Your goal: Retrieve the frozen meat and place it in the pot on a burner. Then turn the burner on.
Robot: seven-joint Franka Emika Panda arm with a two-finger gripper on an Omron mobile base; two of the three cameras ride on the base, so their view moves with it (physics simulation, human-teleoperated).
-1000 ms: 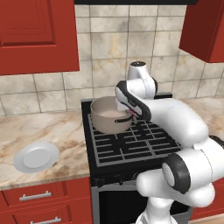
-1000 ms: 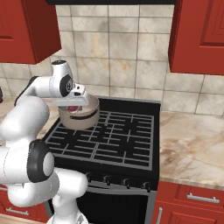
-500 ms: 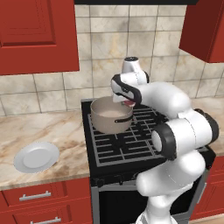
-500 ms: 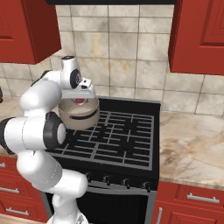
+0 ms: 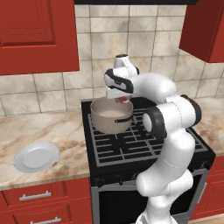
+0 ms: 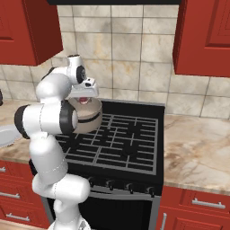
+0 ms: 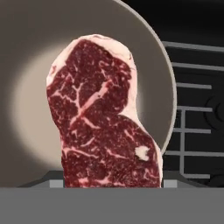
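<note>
The arm (image 5: 168,131) is built of glossy white, rounded shells, fat and tube-like, that swell into ball shapes at each bend. Dark grey, nearly black rings mark the joints, with round white caps set flush into the sides of the elbow and shoulder. The casing is smooth all over, without visible cables, screws or lettering. Toward the wrist the links grow slimmer, ending in a small white cylinder with a dark band. The gripper (image 5: 124,99) has a flat, boxy white body beneath that wrist.
</note>
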